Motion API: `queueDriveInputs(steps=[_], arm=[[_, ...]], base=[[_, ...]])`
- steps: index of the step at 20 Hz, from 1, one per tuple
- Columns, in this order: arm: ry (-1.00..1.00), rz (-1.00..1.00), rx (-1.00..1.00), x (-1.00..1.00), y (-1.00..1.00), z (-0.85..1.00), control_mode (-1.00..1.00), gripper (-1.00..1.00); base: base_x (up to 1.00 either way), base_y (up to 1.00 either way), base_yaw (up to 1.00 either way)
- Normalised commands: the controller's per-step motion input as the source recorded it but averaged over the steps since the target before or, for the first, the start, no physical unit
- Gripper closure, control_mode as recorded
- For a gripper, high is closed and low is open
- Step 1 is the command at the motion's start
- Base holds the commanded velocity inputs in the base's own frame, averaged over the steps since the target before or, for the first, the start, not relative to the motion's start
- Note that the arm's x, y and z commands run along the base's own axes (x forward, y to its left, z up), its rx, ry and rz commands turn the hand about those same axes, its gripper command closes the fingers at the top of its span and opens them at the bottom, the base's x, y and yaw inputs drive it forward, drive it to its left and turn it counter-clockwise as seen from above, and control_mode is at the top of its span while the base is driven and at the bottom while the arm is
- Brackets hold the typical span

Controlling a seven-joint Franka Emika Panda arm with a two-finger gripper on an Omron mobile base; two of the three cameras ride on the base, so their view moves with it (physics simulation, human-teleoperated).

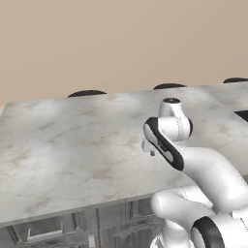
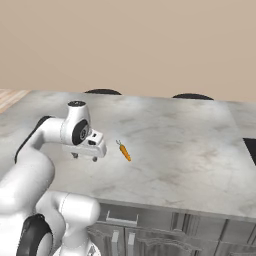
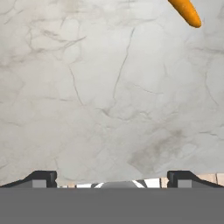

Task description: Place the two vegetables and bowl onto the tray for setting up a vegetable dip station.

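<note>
Right base view shows the gripper [image 2: 85, 158] spread wide and empty above the marble counter [image 2: 175, 145], carrot [image 2: 125, 152] lying just beside it, nothing trayed yet.

No readable text, label, brand, number or sign anywhere. Nothing printed on the marbled worktop [image 2: 190, 150], only grey veining. Nothing marked on the carrot [image 2: 125, 152], plain orange with a green top. No lettering on the drawer fronts [image 2: 150, 235] below the worktop edge.
</note>
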Motion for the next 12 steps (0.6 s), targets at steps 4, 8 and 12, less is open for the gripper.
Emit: queueDriveInputs(steps=[4,8,12], arm=[[0.09,0.06,0.0,0.43,-0.23,0.0,-1.0,-1.0],[0.0,0.1,0.0,0.34,-0.22,0.0,-1.0,-1.0],[-0.02,0.17,0.0,0.25,-0.19,-0.02,-1.0,-1.0]], base=[[0.0,0.0,0.0],[0.0,0.0,0.0],[0.0,0.0,0.0]])
